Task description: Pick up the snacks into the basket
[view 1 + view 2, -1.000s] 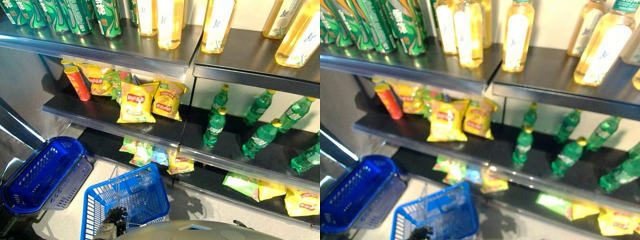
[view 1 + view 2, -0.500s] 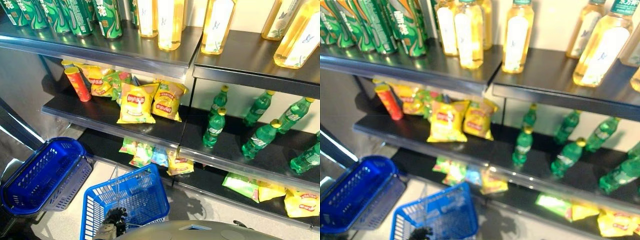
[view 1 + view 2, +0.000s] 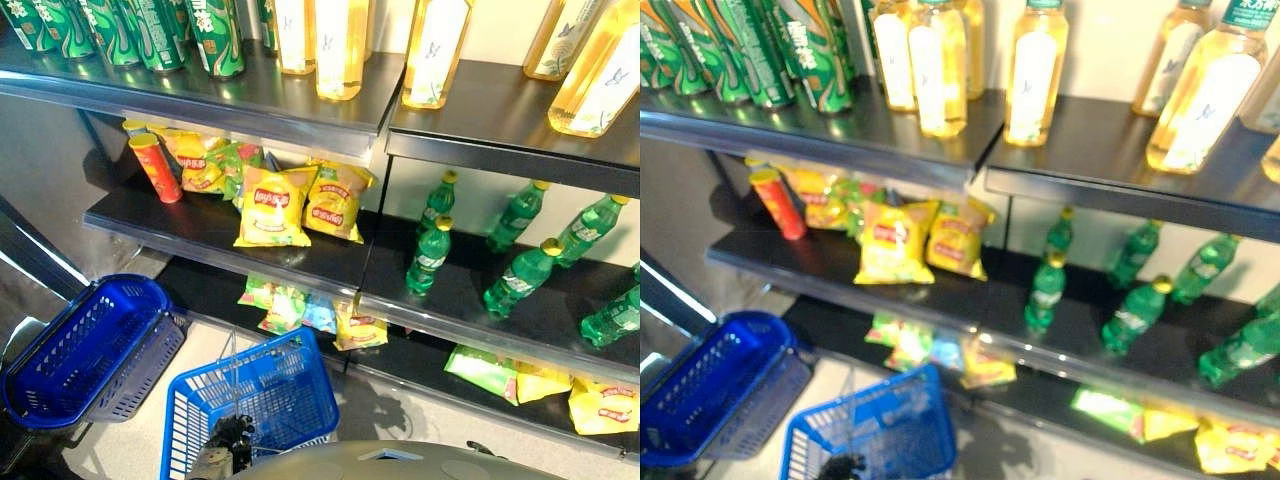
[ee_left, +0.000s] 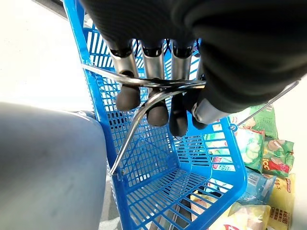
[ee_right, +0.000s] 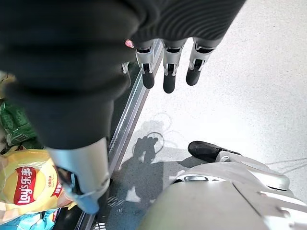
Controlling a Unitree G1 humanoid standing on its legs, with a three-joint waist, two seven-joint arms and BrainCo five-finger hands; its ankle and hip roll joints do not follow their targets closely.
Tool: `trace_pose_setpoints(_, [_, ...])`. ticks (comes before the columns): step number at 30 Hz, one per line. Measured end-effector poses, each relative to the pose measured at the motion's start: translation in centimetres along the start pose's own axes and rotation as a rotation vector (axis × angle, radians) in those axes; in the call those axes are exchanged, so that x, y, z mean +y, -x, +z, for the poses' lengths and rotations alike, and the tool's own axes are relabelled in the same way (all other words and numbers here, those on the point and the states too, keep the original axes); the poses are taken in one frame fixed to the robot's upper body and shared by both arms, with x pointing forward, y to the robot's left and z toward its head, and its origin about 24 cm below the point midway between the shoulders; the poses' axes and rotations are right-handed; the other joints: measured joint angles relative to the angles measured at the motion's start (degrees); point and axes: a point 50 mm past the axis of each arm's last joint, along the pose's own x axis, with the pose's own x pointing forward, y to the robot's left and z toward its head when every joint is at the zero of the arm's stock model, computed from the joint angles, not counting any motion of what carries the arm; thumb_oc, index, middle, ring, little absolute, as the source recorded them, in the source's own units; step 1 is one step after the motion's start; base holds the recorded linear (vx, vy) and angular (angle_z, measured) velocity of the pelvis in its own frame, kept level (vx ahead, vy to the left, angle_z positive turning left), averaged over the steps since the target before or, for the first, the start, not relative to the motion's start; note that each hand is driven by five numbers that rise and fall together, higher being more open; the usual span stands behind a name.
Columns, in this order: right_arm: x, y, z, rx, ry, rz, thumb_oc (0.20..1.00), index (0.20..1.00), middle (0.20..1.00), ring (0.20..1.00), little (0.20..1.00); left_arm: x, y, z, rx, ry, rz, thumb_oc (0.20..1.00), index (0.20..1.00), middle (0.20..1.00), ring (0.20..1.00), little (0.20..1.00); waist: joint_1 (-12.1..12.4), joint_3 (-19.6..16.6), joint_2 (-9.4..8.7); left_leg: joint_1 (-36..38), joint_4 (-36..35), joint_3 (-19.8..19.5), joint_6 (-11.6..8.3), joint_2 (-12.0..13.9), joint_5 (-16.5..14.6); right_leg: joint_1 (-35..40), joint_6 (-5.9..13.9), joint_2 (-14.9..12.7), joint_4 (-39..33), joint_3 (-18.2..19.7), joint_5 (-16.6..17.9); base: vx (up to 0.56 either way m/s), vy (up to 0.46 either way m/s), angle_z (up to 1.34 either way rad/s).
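The place looked like a shop, with dark shelves [image 3: 300,255] against a pale wall and a light speckled floor [image 5: 249,96] below.

On the top shelf stood green cans [image 3: 150,30] and tall yellow drink bottles [image 3: 335,45]. The middle shelf held the snacks: a red tube [image 3: 155,165] at the far left, a pile of yellow and green bags [image 3: 205,160] beside it, and two yellow chip bags [image 3: 275,205] leaning together near the middle. To the right on that shelf stood green soda bottles [image 3: 520,275], well apart from the chips. More snack bags [image 3: 300,310] lay on the bottom shelf near the floor, and a few more [image 3: 545,385] far to the right.

A light blue basket [image 3: 255,395] hung just in front of the bottom shelf. The left hand [image 4: 153,96] held it up, with its fingers [image 4: 127,93] curled round the thin metal handles [image 4: 139,120]. A few snack bags could be seen beyond the basket through its grid. A dark blue basket [image 3: 85,350] sat on the floor to the left, close to the light blue one.

The right hand [image 5: 81,143] hung over the floor beside the shelf edge, its fingers [image 5: 168,72] loose and straight, holding nothing. A yellow chip bag [image 5: 24,184] lay below it.
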Motion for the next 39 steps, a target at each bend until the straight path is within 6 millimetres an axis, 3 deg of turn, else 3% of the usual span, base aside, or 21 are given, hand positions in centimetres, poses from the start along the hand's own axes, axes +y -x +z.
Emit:
trace_pose_setpoints(5, [-0.1,-0.1,0.5,-0.014,0.001,-0.008,1.000,1.000,1.000,1.000,1.000,0.3,-0.1,0.9,-0.048,0.015,0.011,0.200,0.200,0.200,0.200,0.200,0.3,2.0,-0.43,-3.3,1.8,-1.7,0.07,-0.2,0.4,-1.5,-0.02,0.3,0.3,-1.5,0.0,-0.11,-0.010,0.15])
trace_pose_setpoints(7, [-0.3,-0.2,1.5,-0.039,0.002,-0.016,1.000,1.000,1.000,1.000,1.000,0.1,-0.5,3.0,-0.108,0.021,0.012,0.200,0.200,0.200,0.200,0.200,0.3,4.4,-0.25,-7.8,5.0,-2.5,0.55,-0.4,0.8,-2.6,-0.24,0.9,0.2,-3.7,0.2,-0.14,0.000,0.56])
trace_pose_setpoints(10, [-1.3,-0.4,2.9,-0.078,0.004,-0.049,1.000,1.000,1.000,1.000,1.000,-0.1,-0.6,4.6,-0.166,0.033,0.010,0.200,0.200,0.200,0.200,0.200,1.7,7.3,0.40,-12.0,7.0,-3.7,1.09,-0.1,1.5,-5.7,-0.78,1.3,3.8,-6.2,-1.3,-0.10,0.026,0.52])
trace_pose_setpoints(15, [-2.1,-0.4,6.3,-0.179,0.016,-0.080,1.000,1.000,1.000,1.000,1.000,0.1,-0.7,5.1,-0.187,0.052,0.026,0.200,0.200,0.200,0.200,0.200,4.4,8.9,0.87,-13.8,7.3,-4.6,1.40,-0.5,1.8,-9.0,-0.33,0.5,8.9,-6.5,-3.8,-0.07,0.051,0.12])
trace_pose_setpoints(17, [-0.9,0.2,10.2,-0.355,0.070,-0.042,1.000,1.000,1.000,1.000,1.000,0.5,-0.6,5.1,-0.206,0.073,0.044,0.200,0.200,0.200,0.200,0.200,4.7,9.8,0.96,-15.1,7.3,-4.9,1.59,-0.8,2.0,-11.7,-0.51,-0.1,12.5,-6.5,-5.1,-0.08,0.013,0.05])
trace_pose_setpoints(20, [0.6,2.2,14.8,-0.614,0.152,0.018,1.000,1.000,1.000,1.000,1.000,0.9,-0.4,5.4,-0.235,0.091,0.052,0.200,0.200,0.200,0.200,0.200,4.4,11.3,0.60,-15.7,7.5,-4.6,1.72,-0.8,2.2,-13.6,-0.74,-0.7,14.7,-5.8,-5.8,-0.04,0.014,-0.07])
trace_pose_setpoints(21, [1.1,4.0,16.3,-0.761,0.210,0.053,1.000,1.000,1.000,1.000,1.000,1.1,-0.4,5.5,-0.250,0.104,0.054,0.200,0.200,0.200,0.200,0.200,4.4,12.1,0.08,-15.7,7.6,-4.3,1.80,-1.1,2.3,-14.2,-0.57,-1.2,15.6,-5.6,-6.2,-0.02,0.006,-0.05])
trace_pose_setpoints(25, [1.4,7.3,20.1,-0.996,0.348,0.105,1.000,1.000,1.000,1.000,1.000,2.5,-0.3,6.1,-0.279,0.110,0.085,0.200,0.200,0.200,0.200,0.200,4.4,14.1,-1.92,-16.4,7.8,-4.2,1.82,-1.2,2.3,-15.5,-0.56,-1.6,17.1,-5.5,-6.8,-0.01,0.001,-0.01])
trace_pose_setpoints(28, [1.2,8.4,21.0,-1.045,0.409,0.150,1.000,1.000,1.000,1.000,1.000,2.7,-0.3,6.6,-0.299,0.126,0.090,0.200,0.200,0.200,0.200,0.200,5.0,15.0,-2.58,-16.4,7.7,-4.3,1.88,-1.4,2.3,-15.4,-0.41,-1.8,17.1,-5.6,-6.9,0.01,-0.012,0.03])
trace_pose_setpoints(30, [1.4,10.7,21.6,-1.160,0.527,0.256,1.000,1.000,1.000,1.000,1.000,2.6,-0.2,7.0,-0.323,0.118,0.078,0.200,0.200,0.200,0.200,0.200,4.9,16.4,-2.39,-16.4,7.7,-4.4,2.04,-1.4,2.4,-15.3,-0.35,-1.8,17.1,-5.6,-6.9,0.02,-0.009,0.04])
trace_pose_setpoints(35, [2.0,14.7,23.1,-1.317,0.549,0.422,1.000,1.000,1.000,1.000,1.000,2.2,-0.1,7.9,-0.359,0.118,0.057,0.200,0.200,0.200,0.200,0.200,6.1,17.5,-2.04,-16.4,7.6,-4.4,2.06,-1.6,2.5,-15.4,-0.33,-2.0,17.2,-5.7,-6.8,0.00,0.000,0.00])
trace_pose_setpoints(39, [1.9,18.6,24.6,-1.499,0.435,0.483,1.000,1.000,1.000,1.000,1.000,2.1,-0.1,8.0,-0.367,0.110,0.059,0.200,0.200,0.200,0.200,0.200,6.0,18.0,-1.97,-16.4,7.4,-4.3,2.06,-1.7,2.4,-15.5,-0.32,-2.0,17.0,-5.7,-6.9,0.00,0.000,0.00])
